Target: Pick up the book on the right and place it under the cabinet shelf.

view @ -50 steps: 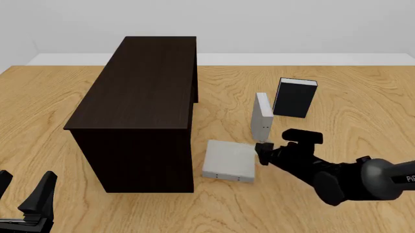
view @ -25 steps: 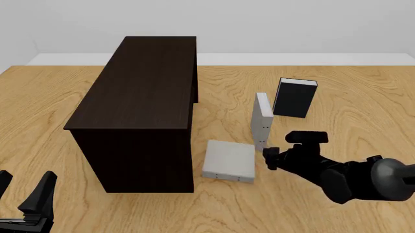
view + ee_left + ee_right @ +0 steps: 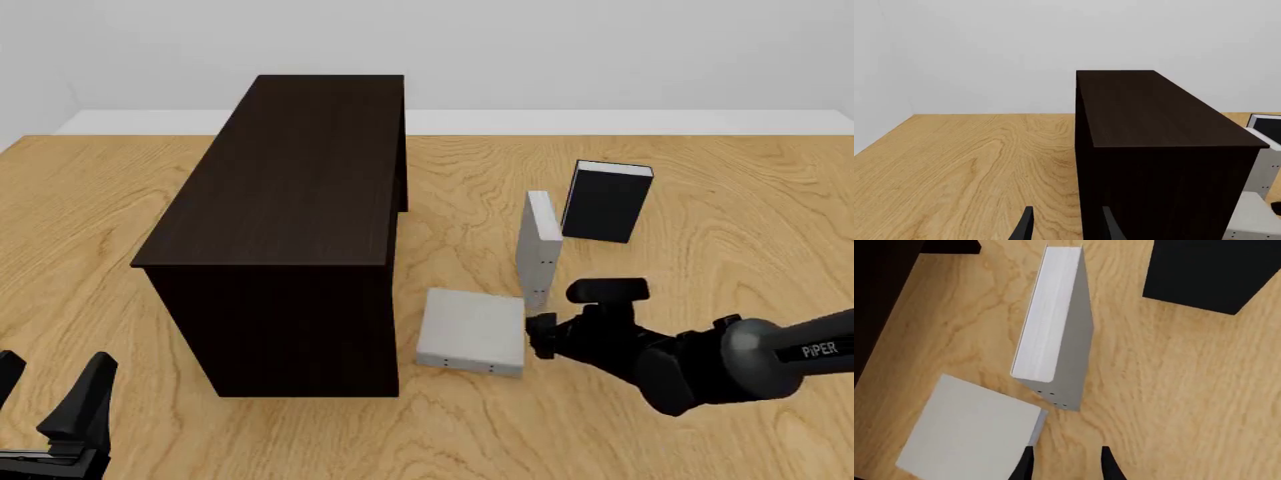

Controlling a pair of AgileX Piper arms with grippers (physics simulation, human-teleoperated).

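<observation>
Reaching for the flat grey book [image 3: 539, 245] is the step in hand, and the right gripper [image 3: 541, 335] hovers low just beside it, near its right edge. This book lies flat on the desk [image 3: 694, 180], between the dark cabinet and a look-alike grey book standing on its edge. In the right wrist view the two fingertips [image 3: 1026, 462] sit a little apart with nothing between them, and the standing book's spine lies just ahead. To do this well, I think the gripper should press on the flat book's right edge and slide it left under the cabinet. It should keep off the standing book, which is very close. The left gripper [image 3: 54, 410] waits open, well apart from all of this.
</observation>
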